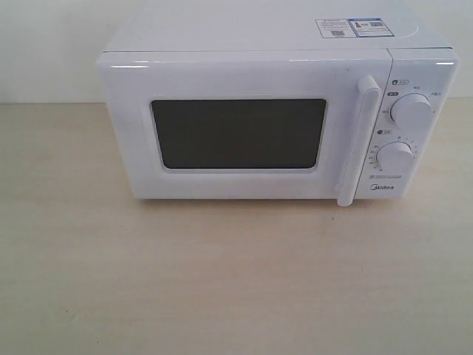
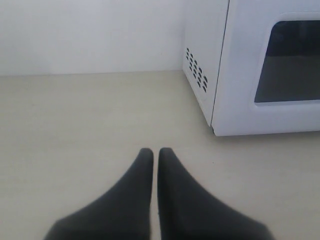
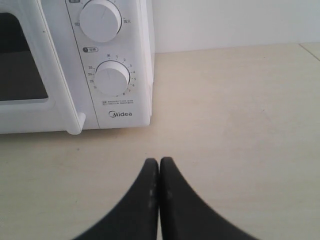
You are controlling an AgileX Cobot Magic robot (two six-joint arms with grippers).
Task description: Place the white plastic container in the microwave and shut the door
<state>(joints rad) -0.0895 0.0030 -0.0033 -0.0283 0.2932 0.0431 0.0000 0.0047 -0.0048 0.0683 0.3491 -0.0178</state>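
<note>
My left claw (image 2: 155, 156) and right claw (image 3: 159, 165) are pinched together, empty. The microwave (image 1: 251, 74) stands far on the surface (image 1: 222, 281), door (image 1: 238, 133) shut. Its upright handle (image 1: 357, 140) lies nearer the right claw. The white plastic container is out of view.

A pale bench (image 1: 236, 281) with a faint wood grain fills the lower part of the exterior view, its surface matte and evenly lit. Behind it rises a plain white wall (image 1: 44, 44), meeting the bench along a straight line. In the right wrist view a thin seam (image 3: 310, 47) crosses the bench near the wall.
</note>
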